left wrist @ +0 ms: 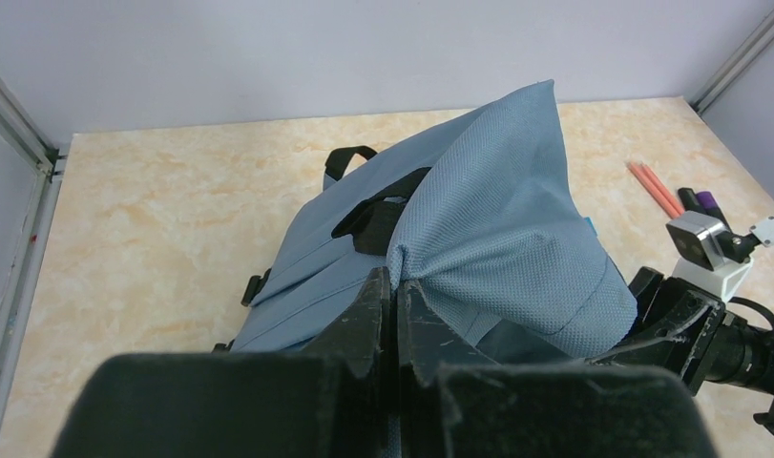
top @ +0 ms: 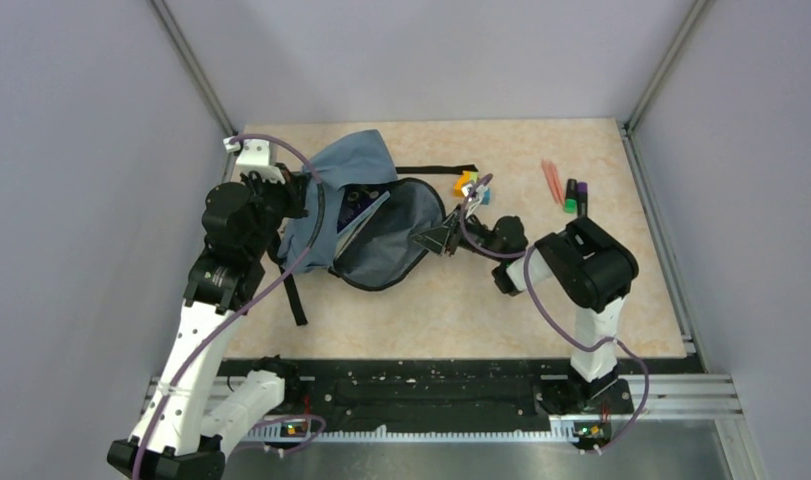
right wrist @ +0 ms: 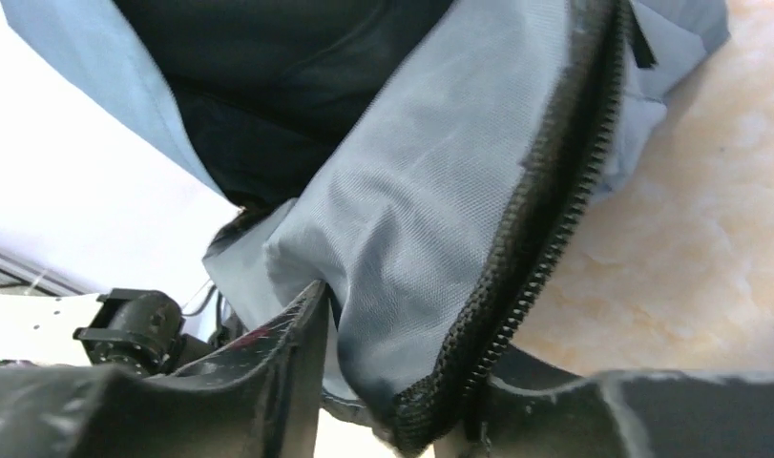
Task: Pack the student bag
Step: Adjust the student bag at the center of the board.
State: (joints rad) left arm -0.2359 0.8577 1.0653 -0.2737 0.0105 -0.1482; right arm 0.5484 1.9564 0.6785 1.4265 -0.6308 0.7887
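student bag [top: 366, 215] sits left of centre on the table [top: 481, 320], towards the far side. It is lying down with the main zip undone, and the mouth gapes towards the right arm. Dark lining shows inside, and some small dark items [top: 356, 205] that I can't identify.

left gripper [left wrist: 394, 305]: jaws closed tight, pinching a fold of the blue outer fabric. The fabric is pulled up into a peak above the bag body.

right gripper [right wrist: 411, 353]: at the right edge of the bag mouth. The rim fabric and the black zipper edge [right wrist: 535, 239] lie between the fingers, and one finger [right wrist: 302, 324] touches the lining. The jaws are roughly a third open, and I can't tell whether they actually clamp the rim.

One black strap [top: 436, 169] trails out flat behind the bag.

Loose on the table:
- A small yellow/orange piece [top: 466, 184] lies just past the bag mouth, near the right wrist.
- Two orange pencils [top: 552, 182] are at far right, well apart from the bag.
- Two markers [top: 571, 196] are just beside the pencils, one with a green cap and one with a purple cap.
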